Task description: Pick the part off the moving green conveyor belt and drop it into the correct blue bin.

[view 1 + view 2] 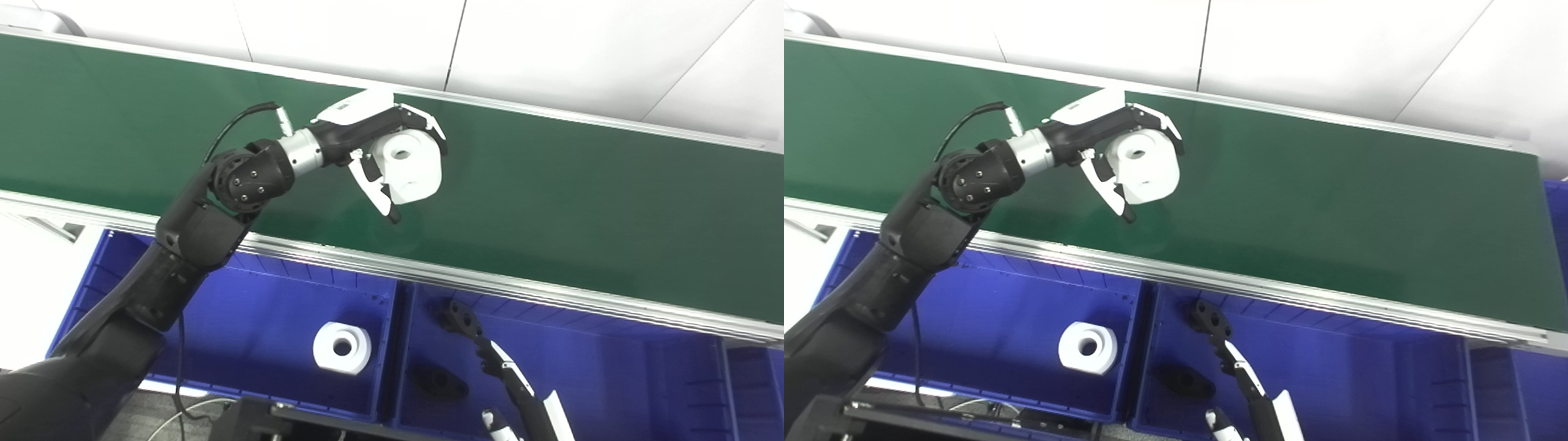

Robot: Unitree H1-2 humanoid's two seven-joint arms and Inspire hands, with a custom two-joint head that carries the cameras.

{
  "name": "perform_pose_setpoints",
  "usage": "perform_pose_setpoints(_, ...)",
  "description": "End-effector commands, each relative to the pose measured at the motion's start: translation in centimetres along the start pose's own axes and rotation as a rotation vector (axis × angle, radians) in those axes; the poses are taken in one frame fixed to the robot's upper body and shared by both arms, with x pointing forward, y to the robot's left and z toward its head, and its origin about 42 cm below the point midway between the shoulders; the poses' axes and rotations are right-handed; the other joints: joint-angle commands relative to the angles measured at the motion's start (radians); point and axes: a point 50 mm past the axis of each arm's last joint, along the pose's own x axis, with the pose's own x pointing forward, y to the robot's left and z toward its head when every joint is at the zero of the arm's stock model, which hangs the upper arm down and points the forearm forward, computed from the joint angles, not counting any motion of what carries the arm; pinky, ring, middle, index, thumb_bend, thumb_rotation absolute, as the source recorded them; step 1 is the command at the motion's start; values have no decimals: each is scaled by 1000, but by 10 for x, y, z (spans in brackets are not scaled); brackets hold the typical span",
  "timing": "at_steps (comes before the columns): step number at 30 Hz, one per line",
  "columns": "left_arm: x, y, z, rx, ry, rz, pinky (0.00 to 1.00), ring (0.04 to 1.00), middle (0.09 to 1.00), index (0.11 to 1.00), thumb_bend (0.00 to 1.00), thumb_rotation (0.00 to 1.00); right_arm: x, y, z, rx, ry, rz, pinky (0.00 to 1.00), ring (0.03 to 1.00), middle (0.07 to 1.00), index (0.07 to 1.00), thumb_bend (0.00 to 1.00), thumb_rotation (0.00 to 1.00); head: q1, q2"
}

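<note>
One white part is sitting wrapped in the left hand, fingers curled around it above the belt. Carrying it level towards the left bin, beside its white twin, looks best.

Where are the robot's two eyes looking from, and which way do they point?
Left eye view: on the robot's head, looking down at the green conveyor belt; the left hand grips a white ring-shaped part.
Right eye view: beside it on the head, facing the same way; the left hand with its white part shows, and the right hand fingers over a blue plastic bin.
Both share: belt, bins, both arms, and another white ring part in the left blue bin.
</note>
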Motion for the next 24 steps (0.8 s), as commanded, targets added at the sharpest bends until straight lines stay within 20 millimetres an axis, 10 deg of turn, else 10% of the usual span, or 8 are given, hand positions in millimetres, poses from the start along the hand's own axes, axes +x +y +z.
perform_pose_setpoints(1,-10,21,9,24,-63,68,405,473,490,562,471,0,-2,-1,7,15,-65,-17,841,891,921,907,592,1000,4,2)
perform_pose_setpoints(24,-83,-9,25,-77,36,213,408,439,515,572,471,0,0,-26,4,-3,-81,10,871,912,936,925,586,1000,77,21)
